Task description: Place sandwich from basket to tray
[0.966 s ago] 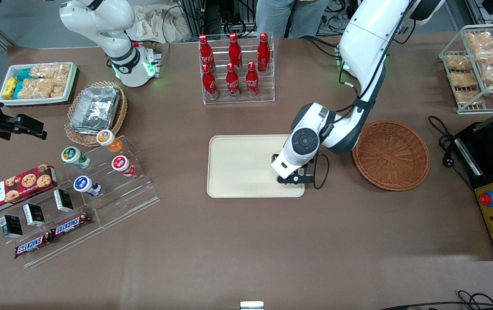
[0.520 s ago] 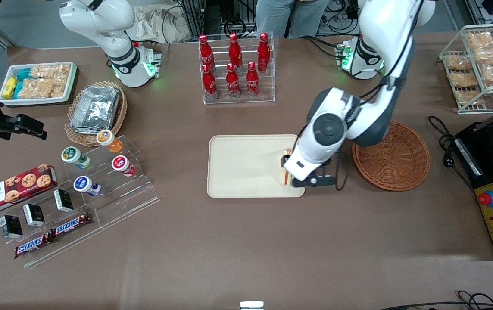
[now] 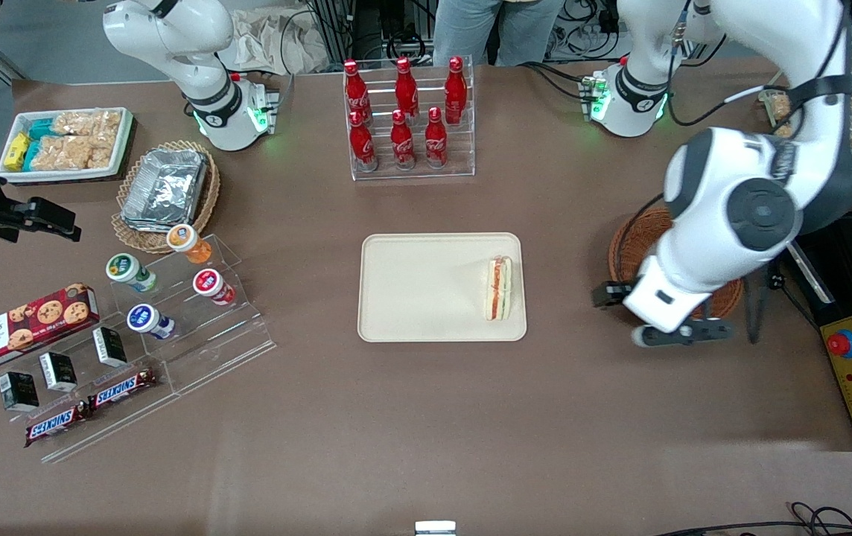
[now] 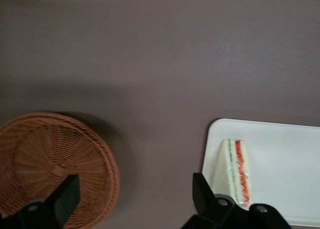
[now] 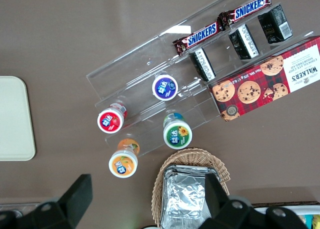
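On the tray (image 3: 411,286), close to the rim nearest the basket (image 3: 623,253), the sandwich (image 3: 500,288) stands upright with the red and green filling edge showing, a stable pose that needs no support from me. My fingers (image 4: 70,194) are spread wide and hold nothing; my gripper (image 3: 660,324) hangs above the table (image 3: 426,417), over the basket's edge nearer the front camera and well apart from the sandwich. I judge the placing done, so standing clear avoids knocking it.
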`<action>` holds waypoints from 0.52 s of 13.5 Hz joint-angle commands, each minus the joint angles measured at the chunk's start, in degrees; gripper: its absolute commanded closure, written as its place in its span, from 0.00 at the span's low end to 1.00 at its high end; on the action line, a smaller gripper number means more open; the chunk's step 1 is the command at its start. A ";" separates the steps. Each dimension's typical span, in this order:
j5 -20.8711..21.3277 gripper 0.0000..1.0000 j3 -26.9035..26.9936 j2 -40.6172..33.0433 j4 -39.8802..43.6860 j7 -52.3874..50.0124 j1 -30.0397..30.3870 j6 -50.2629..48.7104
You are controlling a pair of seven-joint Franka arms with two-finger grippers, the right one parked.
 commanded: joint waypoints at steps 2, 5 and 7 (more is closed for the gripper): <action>-0.09 0.00 -0.53 -4.12 0.15 9.14 7.07 -4.58; 0.53 0.00 0.96 -7.55 0.33 11.02 8.84 -6.79; 0.87 0.00 1.06 -10.45 0.33 10.93 9.63 -7.93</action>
